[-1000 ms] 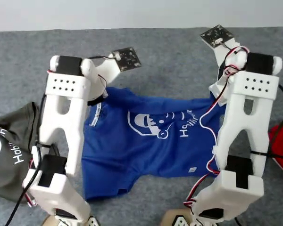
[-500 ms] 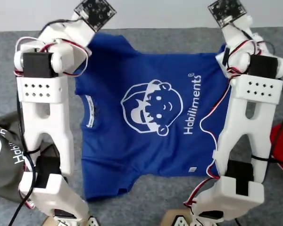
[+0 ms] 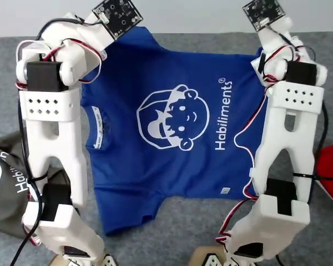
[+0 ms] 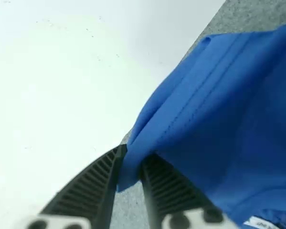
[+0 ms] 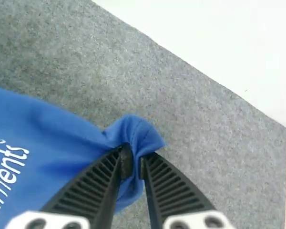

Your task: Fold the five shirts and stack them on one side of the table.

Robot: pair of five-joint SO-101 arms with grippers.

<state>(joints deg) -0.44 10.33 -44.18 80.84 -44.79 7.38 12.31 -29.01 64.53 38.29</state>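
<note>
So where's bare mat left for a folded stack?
Free: the mat strip between the blue shirt and the arm bases, and the far left corner beyond the dark shirt. Crowded: the middle under the blue shirt, and the right edge by the red shirt.

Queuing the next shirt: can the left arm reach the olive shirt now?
Probably not: the left gripper is shut on the blue shirt; the olive shirt itself lies uncovered nearby.

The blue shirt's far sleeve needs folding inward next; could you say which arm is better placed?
Left, probably. The left tool is shut on the blue shirt at the stitched edge of the far sleeve, while the right tool pinches the shirt's opposite far corner, at the hem end.
</note>
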